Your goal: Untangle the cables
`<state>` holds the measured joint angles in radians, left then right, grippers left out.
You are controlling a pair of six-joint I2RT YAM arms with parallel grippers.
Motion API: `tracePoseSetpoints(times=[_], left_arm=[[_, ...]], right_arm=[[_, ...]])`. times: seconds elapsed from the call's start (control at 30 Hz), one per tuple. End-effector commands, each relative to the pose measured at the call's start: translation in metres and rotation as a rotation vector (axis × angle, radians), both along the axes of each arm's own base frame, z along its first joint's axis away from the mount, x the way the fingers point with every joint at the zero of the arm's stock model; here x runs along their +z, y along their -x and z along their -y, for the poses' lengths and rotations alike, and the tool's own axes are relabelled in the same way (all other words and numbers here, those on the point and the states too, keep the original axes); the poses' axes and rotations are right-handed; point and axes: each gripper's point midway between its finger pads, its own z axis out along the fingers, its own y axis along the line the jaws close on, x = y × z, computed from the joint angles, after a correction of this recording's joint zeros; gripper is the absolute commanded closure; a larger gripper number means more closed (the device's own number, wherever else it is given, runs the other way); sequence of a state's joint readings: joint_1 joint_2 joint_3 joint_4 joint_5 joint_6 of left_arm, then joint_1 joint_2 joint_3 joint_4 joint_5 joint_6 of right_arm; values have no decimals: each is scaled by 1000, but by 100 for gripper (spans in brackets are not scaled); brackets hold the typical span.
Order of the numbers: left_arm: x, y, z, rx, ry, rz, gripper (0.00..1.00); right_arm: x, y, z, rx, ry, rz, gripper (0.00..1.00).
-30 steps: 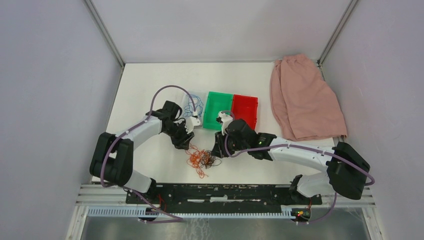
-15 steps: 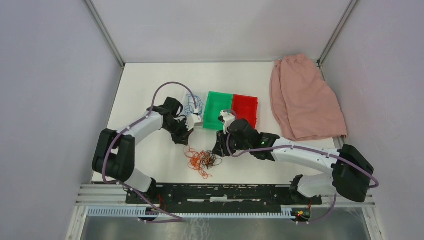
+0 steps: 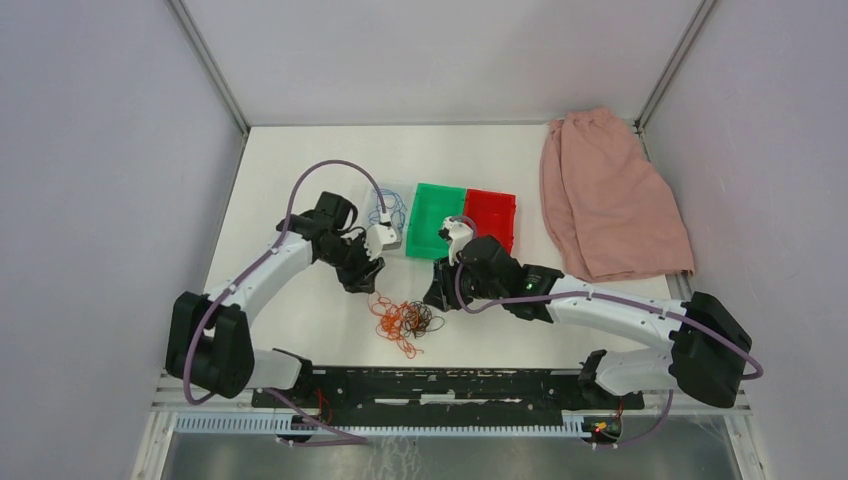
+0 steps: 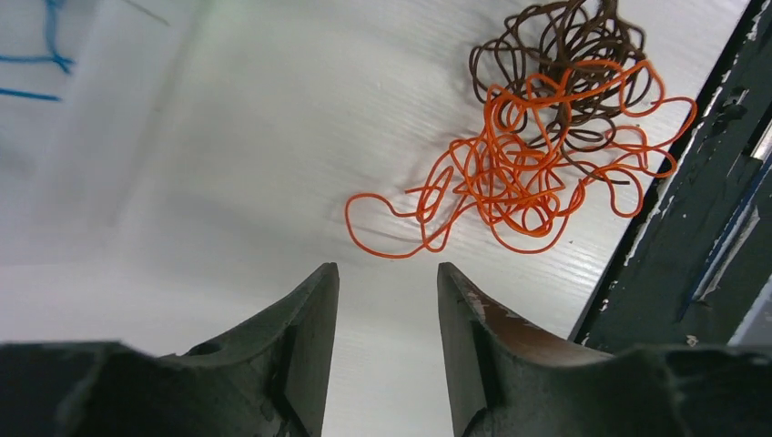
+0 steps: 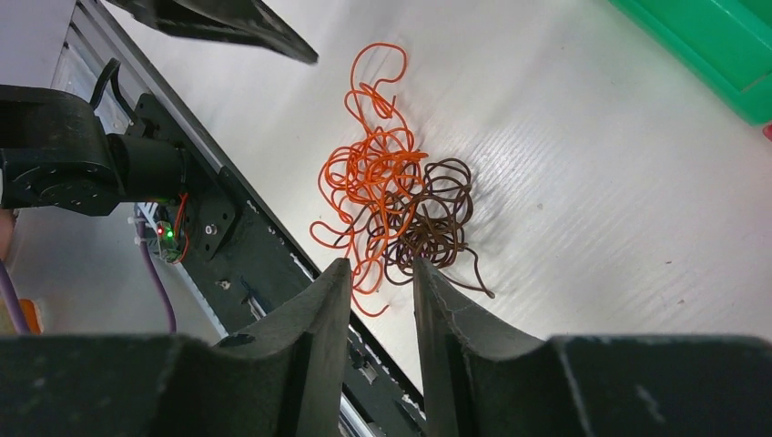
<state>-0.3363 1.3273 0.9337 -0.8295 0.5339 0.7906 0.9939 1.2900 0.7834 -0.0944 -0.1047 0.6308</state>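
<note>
The cables lie on the white table as one loose tangle. An orange-red cable (image 3: 391, 322) (image 4: 506, 176) (image 5: 371, 170) is knotted into a dark brown one (image 3: 426, 321) (image 4: 556, 56) (image 5: 434, 218). A blue cable (image 3: 384, 208) (image 4: 47, 56) rests apart in a clear bin. My left gripper (image 3: 359, 278) (image 4: 387, 269) hovers open and empty just behind and left of the tangle, clear of the orange loop. On the tangle's right side my right gripper (image 3: 437, 298) (image 5: 380, 265) is open too, above the cables, with nothing between its fingers.
A green bin (image 3: 432, 218) (image 5: 719, 45) and a red bin (image 3: 490, 221) stand side by side behind the tangle, next to the clear bin (image 3: 392, 245). A pink cloth (image 3: 610, 195) lies at the back right. A black rail (image 3: 440, 385) runs along the near edge.
The left arm's elbow has swung left, and its gripper has risen. The right arm has barely moved. The cables lie as before.
</note>
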Motion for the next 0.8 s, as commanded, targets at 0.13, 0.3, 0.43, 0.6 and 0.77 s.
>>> tracePoseSetpoints(times=[0.13, 0.3, 0.43, 0.6, 0.77], left_arm=[[-40, -2, -2, 231, -46, -162, 44], [-51, -5, -5, 245, -72, -167, 47], [-67, -2, -9, 244, -106, -194, 50], [-79, -4, -12, 239, -126, -189, 54], [-81, -3, -5, 234, -94, -223, 61]], right_arm=[[40, -10, -3, -37, -95, 83, 62], [39, -10, -4, -37, -101, 77, 62], [40, -10, -5, -37, -104, 77, 63], [39, -10, -3, -40, -103, 76, 65], [37, -10, -3, -46, -100, 72, 67]])
